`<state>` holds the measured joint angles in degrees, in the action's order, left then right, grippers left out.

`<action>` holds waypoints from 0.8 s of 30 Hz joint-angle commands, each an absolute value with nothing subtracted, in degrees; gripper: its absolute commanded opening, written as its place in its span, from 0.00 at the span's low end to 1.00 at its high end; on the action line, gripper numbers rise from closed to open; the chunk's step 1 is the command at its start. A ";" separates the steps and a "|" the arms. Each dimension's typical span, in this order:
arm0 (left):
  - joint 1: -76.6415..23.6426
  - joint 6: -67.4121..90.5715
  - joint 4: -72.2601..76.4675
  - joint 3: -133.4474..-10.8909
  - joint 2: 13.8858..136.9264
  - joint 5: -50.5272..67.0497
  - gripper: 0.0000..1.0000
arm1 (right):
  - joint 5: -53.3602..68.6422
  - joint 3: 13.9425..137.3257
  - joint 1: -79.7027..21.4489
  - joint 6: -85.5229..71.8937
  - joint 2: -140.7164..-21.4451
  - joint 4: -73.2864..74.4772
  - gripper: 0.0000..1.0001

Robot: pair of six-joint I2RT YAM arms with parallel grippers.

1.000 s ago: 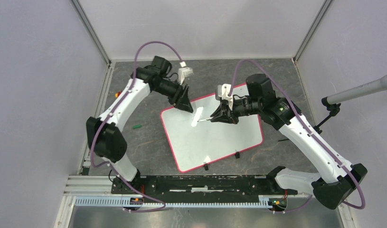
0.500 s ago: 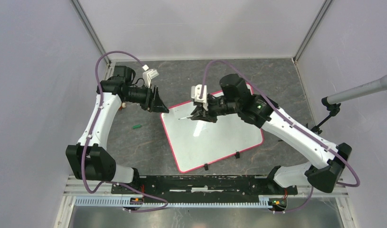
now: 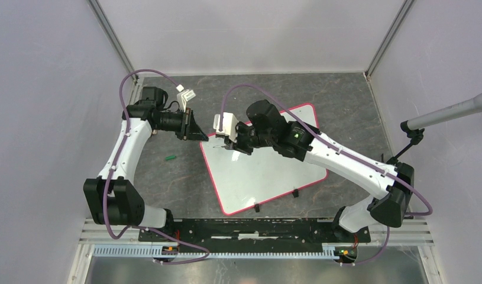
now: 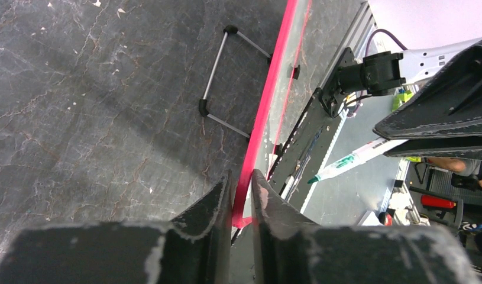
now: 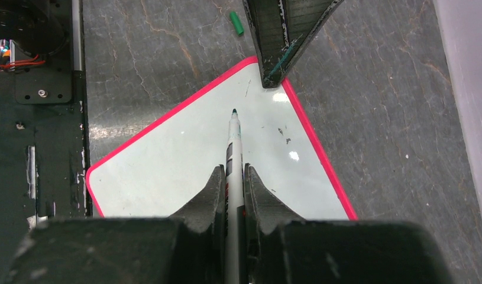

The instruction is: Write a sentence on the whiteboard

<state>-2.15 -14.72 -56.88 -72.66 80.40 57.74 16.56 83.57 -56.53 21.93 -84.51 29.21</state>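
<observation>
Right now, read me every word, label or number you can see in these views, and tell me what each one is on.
No text can be read in any view.
On the whiteboard: no lettering, only faint specks.
On the marker: printed bands on the barrel, too small and blurred to read.

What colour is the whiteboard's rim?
Red-pink, all round the whiteboard; clearest in the right wrist view.

Even, diffuse overhead light, bright throughout; small white glare spots on the whiteboard (image 5: 167, 160) near its rim, soft faint shadows on the dark surface (image 3: 179, 177) beside it, close-up wrist-view jaws blurred, whiteboard beyond them sharp.
</observation>
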 commanded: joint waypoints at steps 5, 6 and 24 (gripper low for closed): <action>-2.10 -14.49 -55.77 -72.07 77.57 62.29 0.12 | 16.13 86.54 -57.08 19.69 -86.18 26.02 0.00; -2.12 -14.63 -55.78 -72.06 77.57 62.33 0.10 | 16.22 86.92 -57.13 19.69 -86.64 26.13 0.00; -2.16 -16.77 -55.81 -71.72 76.54 62.32 0.02 | 14.24 89.08 -57.33 19.68 -88.75 26.52 0.00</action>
